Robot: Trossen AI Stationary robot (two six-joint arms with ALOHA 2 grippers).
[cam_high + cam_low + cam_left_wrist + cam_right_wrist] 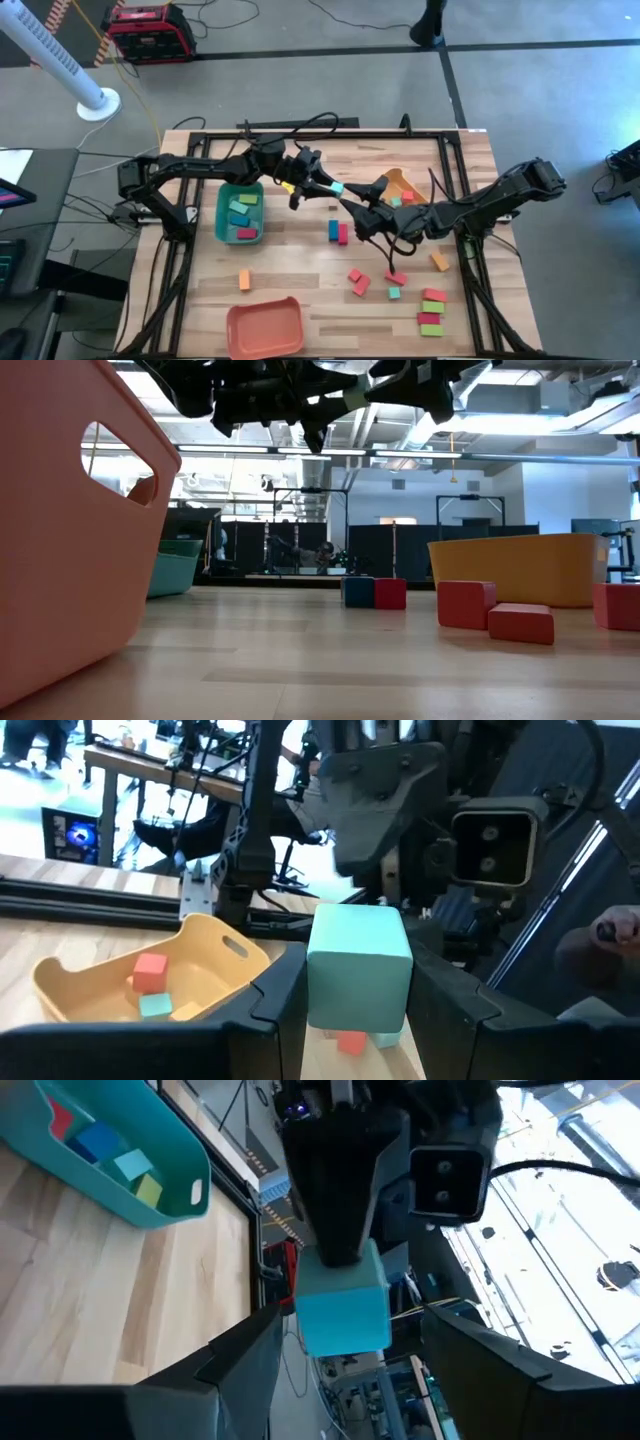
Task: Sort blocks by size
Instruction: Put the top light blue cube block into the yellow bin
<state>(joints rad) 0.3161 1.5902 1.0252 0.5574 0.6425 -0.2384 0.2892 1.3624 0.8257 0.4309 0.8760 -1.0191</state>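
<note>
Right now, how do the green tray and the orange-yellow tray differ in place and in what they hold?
The green tray sits on the table's left side, below the left arm; the orange-yellow tray sits right of centre, beside the right arm. The green tray holds several longer blocks, blue, green, yellow-green and red; the orange-yellow tray holds only a few small cubes, among them red and teal ones. Both are open plastic trays with cut-out handles.

txt: none legible | labels/brands: none | nums/signs: none readable in any view

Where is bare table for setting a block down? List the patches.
Bare wood between the green tray and the blue-and-pink pair, and between the salmon tray and the red blocks. Crowded around the block cluster front-right.
</note>
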